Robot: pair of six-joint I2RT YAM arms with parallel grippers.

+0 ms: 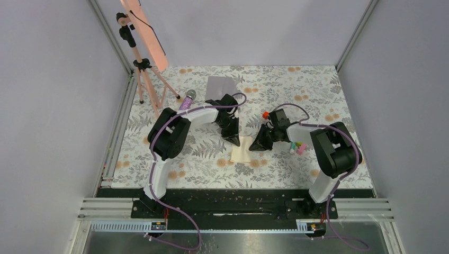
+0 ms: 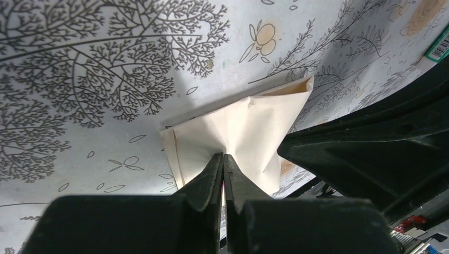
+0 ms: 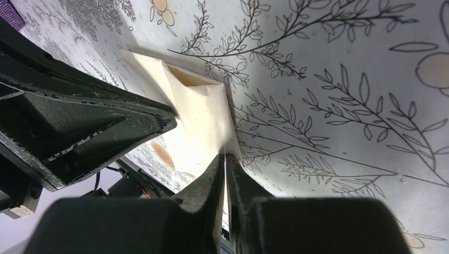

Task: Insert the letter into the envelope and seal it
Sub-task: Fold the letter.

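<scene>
Left gripper (image 2: 223,161) is clamped tight on the near edge of the letter (image 2: 238,127), at the bottom centre of the left wrist frame. Right gripper (image 3: 225,159) shows the same condition in its own frame: jaws pressed together with a side edge of the sheet pinched between them. I therefore read both pincers as narrow and holding paper.

In the overhead view the letter sits at centre frame, on or just above the patterned table (image 1: 296,169), between the two fingertips. Its long axis runs bottom to top of that frame. The sheet bows upward between the grips, and its layers gape apart at the far end.

The envelope (image 1: 221,84) lies well apart from the letter, in the upper centre of the overhead frame, up and slightly left. It is beyond the left wrist, which partly covers its lower edge. I cannot tell where its flap sits.

My judgement: the left arm is the nearer one to the envelope, and the letter must travel up-frame along its own long axis.
</scene>
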